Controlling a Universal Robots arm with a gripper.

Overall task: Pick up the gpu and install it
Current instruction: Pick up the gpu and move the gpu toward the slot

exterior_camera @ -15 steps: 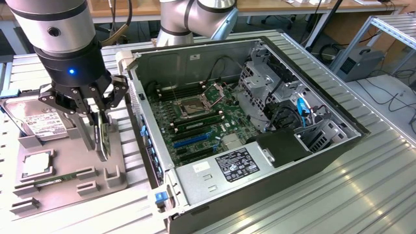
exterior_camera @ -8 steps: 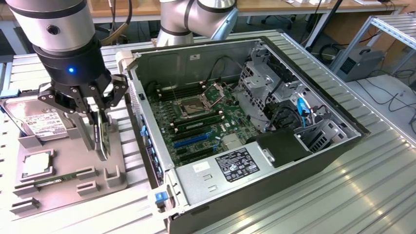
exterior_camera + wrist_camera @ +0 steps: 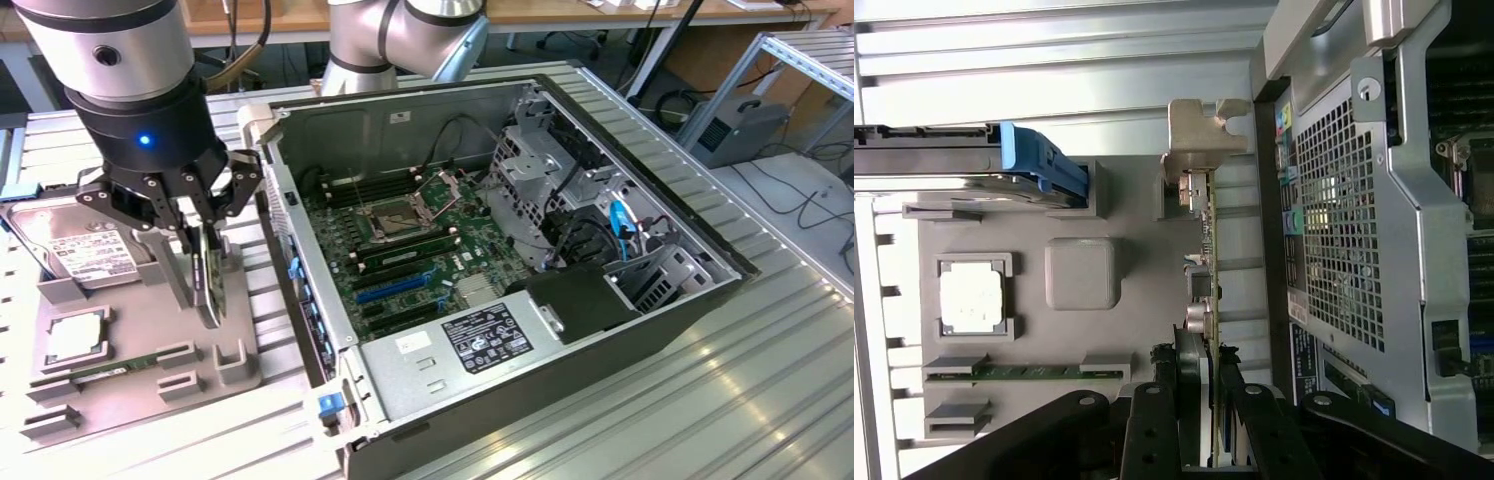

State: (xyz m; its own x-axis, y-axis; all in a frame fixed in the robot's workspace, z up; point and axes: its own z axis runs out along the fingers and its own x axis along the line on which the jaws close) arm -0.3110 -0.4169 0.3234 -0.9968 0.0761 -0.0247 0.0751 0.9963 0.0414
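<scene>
At the exterior view's left, a hard drive (image 3: 67, 250) lay in the grey tray (image 3: 127, 312) on the counter (image 3: 747, 390). Over that tray, the end effector (image 3: 187, 235) was clamped on the gpu (image 3: 210, 285), held on edge just beside the open computer case (image 3: 400, 130). The motherboard (image 3: 414, 250) showed inside. The wrist view added the gpu's silvery bracket (image 3: 1199, 135), fingers (image 3: 1154, 430) on both sides of the card, and the case's perforated rear panel (image 3: 1344, 230).
</scene>
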